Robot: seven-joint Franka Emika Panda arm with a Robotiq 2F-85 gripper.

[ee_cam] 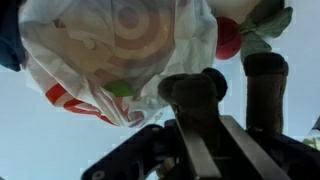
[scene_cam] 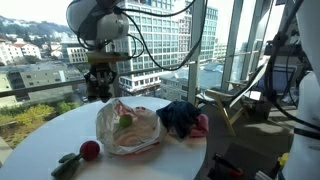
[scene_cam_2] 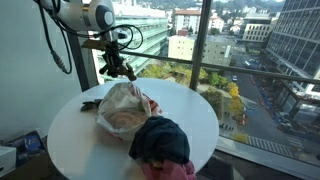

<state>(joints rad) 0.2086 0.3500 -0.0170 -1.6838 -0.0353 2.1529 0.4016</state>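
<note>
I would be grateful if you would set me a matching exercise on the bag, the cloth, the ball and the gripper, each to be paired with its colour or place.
Things:
1. plastic bag
2. cloth heap
3. ball
4. gripper

Colour or place:
a. red, near the edge of the table
b. raised in the air, clear of the table top
c. dark blue, lying against a pink fabric
d. white with red print, around the middle of the table

Pairs: 1-d, 2-c, 3-a, 4-b.
</note>
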